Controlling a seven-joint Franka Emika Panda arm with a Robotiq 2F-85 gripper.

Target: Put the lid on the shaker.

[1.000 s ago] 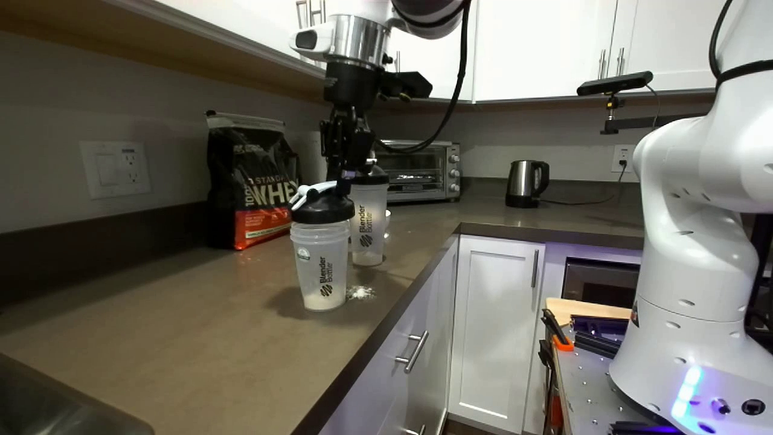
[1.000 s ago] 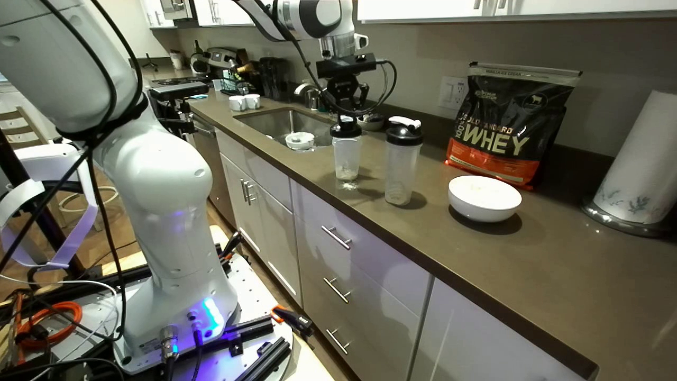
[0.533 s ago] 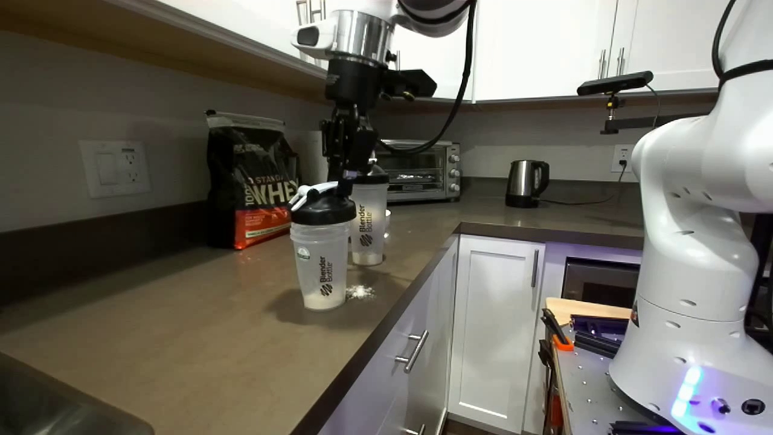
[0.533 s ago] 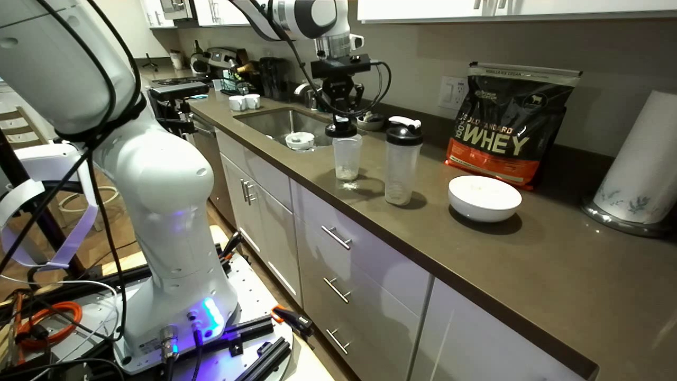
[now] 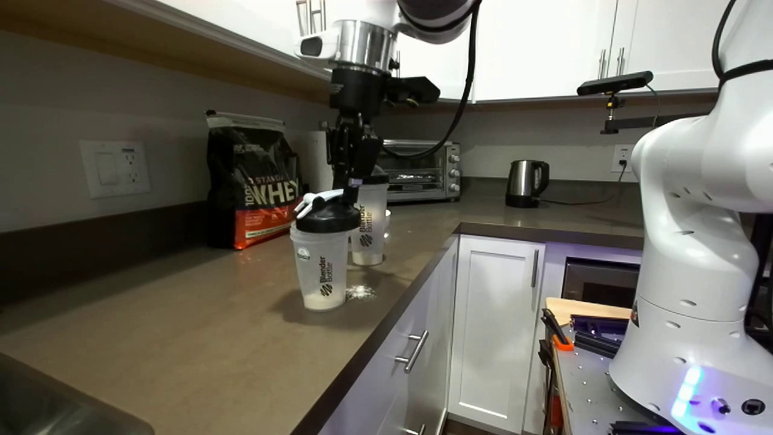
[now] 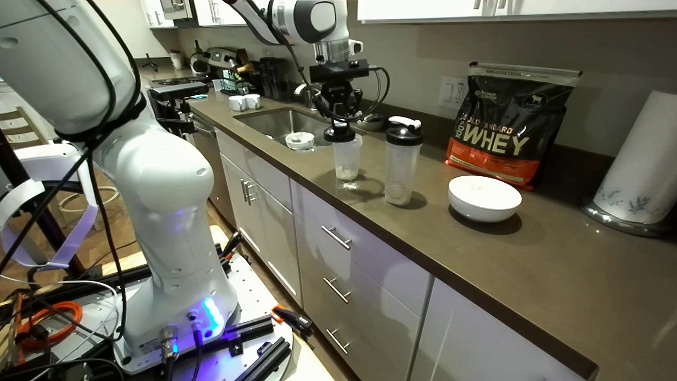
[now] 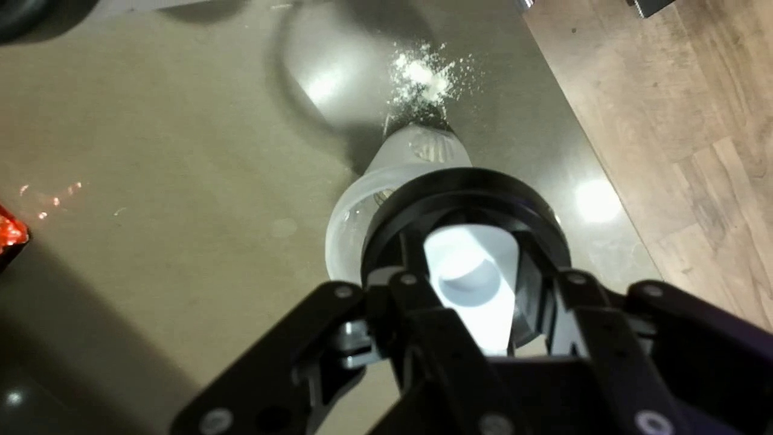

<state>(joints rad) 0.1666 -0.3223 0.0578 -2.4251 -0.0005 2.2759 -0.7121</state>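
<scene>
In an exterior view: your pincer is clamped on the black flip-cap lid, off-centre over the BlenderBottle cup; can't tell if they touch. In an exterior view: same overhang, capped shaker bottle nearby, apart. Wrist view: crescent of the cup's mouth uncovered. Press as is and the one-sided load would likely tip or skid the near-empty cup on the worktop.

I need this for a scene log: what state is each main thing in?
Shaker: upright, partly uncovered, pale powder at the bottom
Lid: held off-centre over the shaker, not seated; contact unclear
Gripper: shut on the lid
Other bottle: upright, capped
Whey bag: upright
White bowl: right side up
Toaster oven: door shut
Spilled powder: scattered loose
</scene>
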